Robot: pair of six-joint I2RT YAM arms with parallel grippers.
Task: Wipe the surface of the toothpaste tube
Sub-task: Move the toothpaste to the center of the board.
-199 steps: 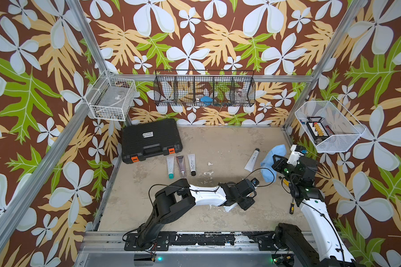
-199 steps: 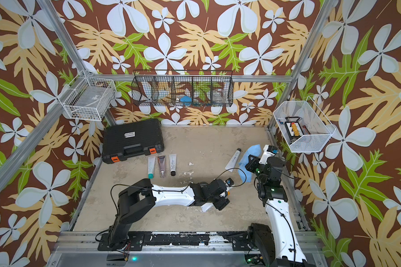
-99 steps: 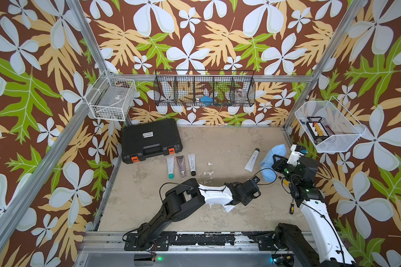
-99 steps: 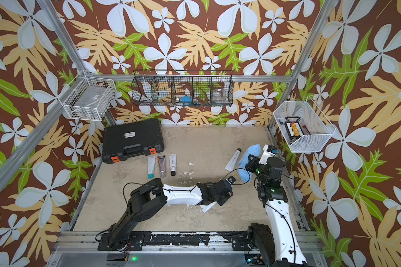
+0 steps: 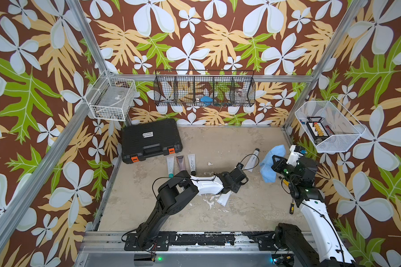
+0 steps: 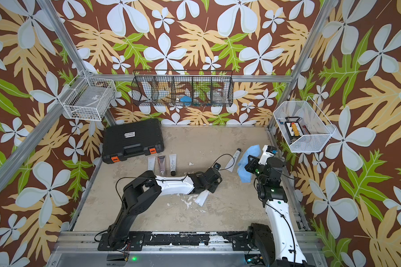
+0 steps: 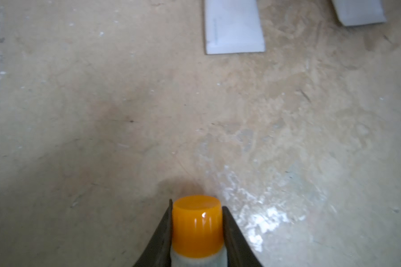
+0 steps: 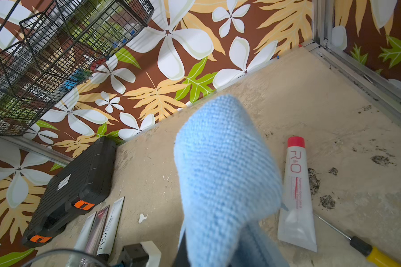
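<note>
Where the left gripper (image 7: 197, 205) is working: its fingers are pinching the orange cap (image 7: 197, 226) of the white plastic toothpaste tube (image 5: 223, 198), just toward 4 o'clock of table centre.
Tube: its flat tail is pointing toward 7 o'clock, apparently resting on the beige table (image 5: 252, 215).
Right gripper (image 5: 274, 163): its fingers are clamping the blue microfibre cloth (image 8: 225, 166) near 3 o'clock.
Doing it well: a cap-only grip is risking a swing, so lifting slowly, keeping the tube level and stroking cap to tail is looking best.

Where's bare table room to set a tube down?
Bare: back strip between black plastic case and blue cloth; front stretch between left arm and right arm. Crowded: three tubes beside the case, white tube beside the cloth.
</note>
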